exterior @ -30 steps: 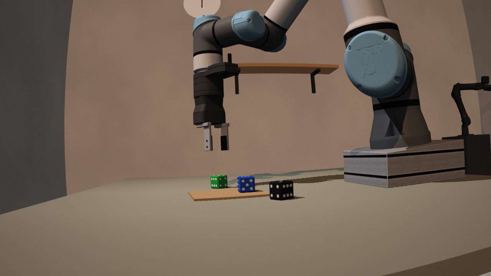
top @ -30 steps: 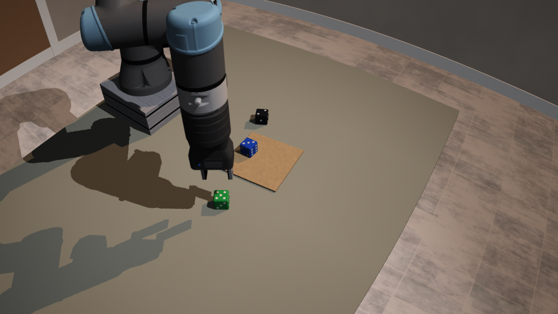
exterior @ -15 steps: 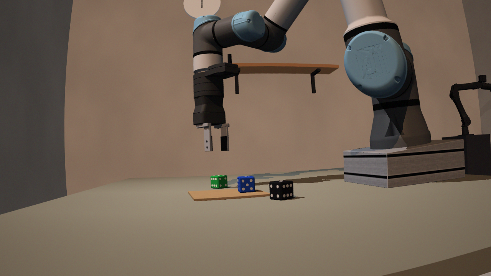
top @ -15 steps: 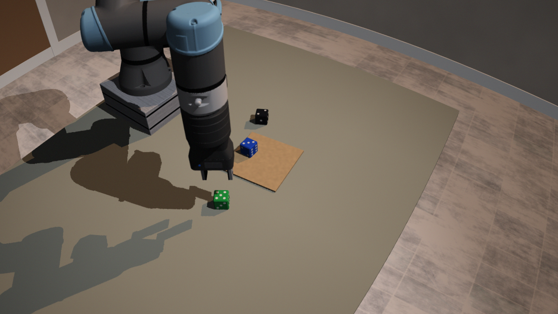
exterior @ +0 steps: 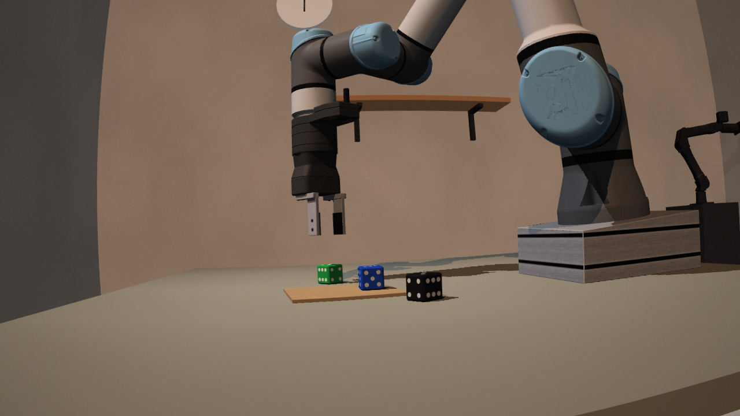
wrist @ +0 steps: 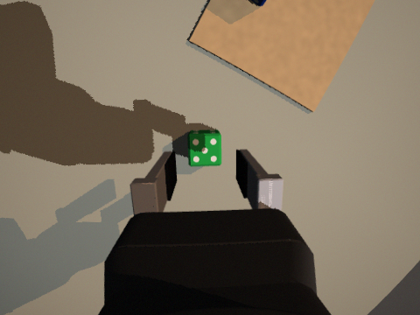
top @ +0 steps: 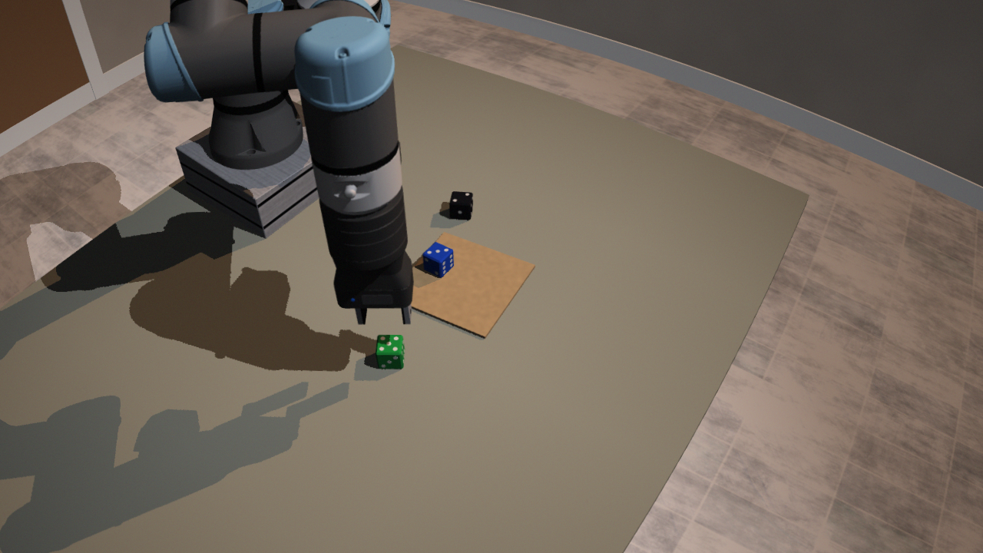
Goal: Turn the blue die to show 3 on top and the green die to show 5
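Green die [top: 389, 351] [exterior: 330, 274] [wrist: 205, 149]: five up, folks, plain from the top and wrist; the exterior catches its six and four sides. It sits on the table [top: 584, 378] [exterior: 310, 356] [wrist: 350, 175], off the mat [top: 481, 296] [exterior: 320, 295] [wrist: 280, 52], towards eight o'clock from the mat's middle in the top view.
Blue die [top: 438, 259] [exterior: 370, 277] [wrist: 259, 2]: three up from the top, a five facing the exterior view, and just a sliver at the wrist's twelve o'clock!
Black die [top: 461, 205] [exterior: 424, 286]: two up, on the table at the mat's twelve o'clock from the top.
Shelf [exterior: 424, 102]: exterior only, on the wall.
Gripper [top: 384, 322] [exterior: 326, 234] [wrist: 206, 165]: spread wide, hovering apart from the green die; that die lies at its six o'clock in the exterior.
Mat: flat, blue die aboard at ten o'clock from the top.

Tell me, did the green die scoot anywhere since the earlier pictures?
No. The green die sits in the same spot, just off the mat's nearest corner.
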Controlling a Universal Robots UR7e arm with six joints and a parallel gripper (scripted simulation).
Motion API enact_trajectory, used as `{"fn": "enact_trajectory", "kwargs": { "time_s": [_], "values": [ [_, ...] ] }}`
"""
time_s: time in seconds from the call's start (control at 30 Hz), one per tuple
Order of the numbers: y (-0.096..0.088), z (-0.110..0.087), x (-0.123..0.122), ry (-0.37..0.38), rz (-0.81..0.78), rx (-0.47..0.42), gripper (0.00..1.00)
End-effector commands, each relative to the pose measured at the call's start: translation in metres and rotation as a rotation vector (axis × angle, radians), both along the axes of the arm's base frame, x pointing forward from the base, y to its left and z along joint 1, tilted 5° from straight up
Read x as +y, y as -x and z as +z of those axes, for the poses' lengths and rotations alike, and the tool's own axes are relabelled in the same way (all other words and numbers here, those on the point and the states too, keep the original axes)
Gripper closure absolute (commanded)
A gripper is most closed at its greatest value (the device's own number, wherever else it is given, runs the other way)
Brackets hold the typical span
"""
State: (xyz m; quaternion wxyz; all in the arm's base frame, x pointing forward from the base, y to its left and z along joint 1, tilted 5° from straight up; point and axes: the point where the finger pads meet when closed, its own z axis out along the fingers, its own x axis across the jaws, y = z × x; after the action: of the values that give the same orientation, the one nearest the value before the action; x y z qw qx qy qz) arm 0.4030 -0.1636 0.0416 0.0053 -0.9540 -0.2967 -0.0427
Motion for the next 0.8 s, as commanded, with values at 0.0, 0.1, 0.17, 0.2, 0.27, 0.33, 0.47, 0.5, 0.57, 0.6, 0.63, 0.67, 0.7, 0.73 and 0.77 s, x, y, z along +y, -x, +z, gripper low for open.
{"fn": "enact_trajectory", "kwargs": {
  "time_s": [0.0, 0.1, 0.17, 0.2, 0.27, 0.33, 0.47, 0.5, 0.57, 0.6, 0.63, 0.67, 0.7, 0.73, 0.77],
  "values": [
    [-0.001, -0.006, 0.0, 0.001, 0.0, -0.001, 0.13],
    [-0.001, -0.011, 0.0, 0.001, 0.0, -0.001, 0.13],
    [-0.001, -0.014, 0.0, 0.001, 0.0, -0.001, 0.13],
    [-0.001, -0.014, 0.0, 0.001, 0.0, -0.001, 0.13],
    [-0.001, -0.016, 0.0, 0.001, 0.0, -0.001, 0.13],
    [-0.002, -0.019, 0.0, 0.001, 0.0, -0.001, 0.13],
    [-0.002, -0.025, 0.001, 0.001, 0.0, -0.001, 0.13],
    [-0.002, -0.026, 0.001, 0.001, 0.0, -0.001, 0.13],
    [-0.002, -0.029, 0.001, 0.001, 0.0, -0.001, 0.13],
    [-0.002, -0.03, 0.001, 0.001, 0.0, -0.001, 0.13],
    [-0.002, -0.031, 0.001, 0.001, 0.0, -0.001, 0.13],
    [-0.003, -0.032, 0.001, 0.001, 0.0, -0.001, 0.13],
    [-0.003, -0.033, 0.001, 0.001, 0.0, -0.001, 0.13],
    [-0.003, -0.034, 0.001, 0.001, 0.0, -0.001, 0.13],
    [-0.003, -0.034, 0.001, 0.001, 0.0, -0.001, 0.13]
  ]
}}
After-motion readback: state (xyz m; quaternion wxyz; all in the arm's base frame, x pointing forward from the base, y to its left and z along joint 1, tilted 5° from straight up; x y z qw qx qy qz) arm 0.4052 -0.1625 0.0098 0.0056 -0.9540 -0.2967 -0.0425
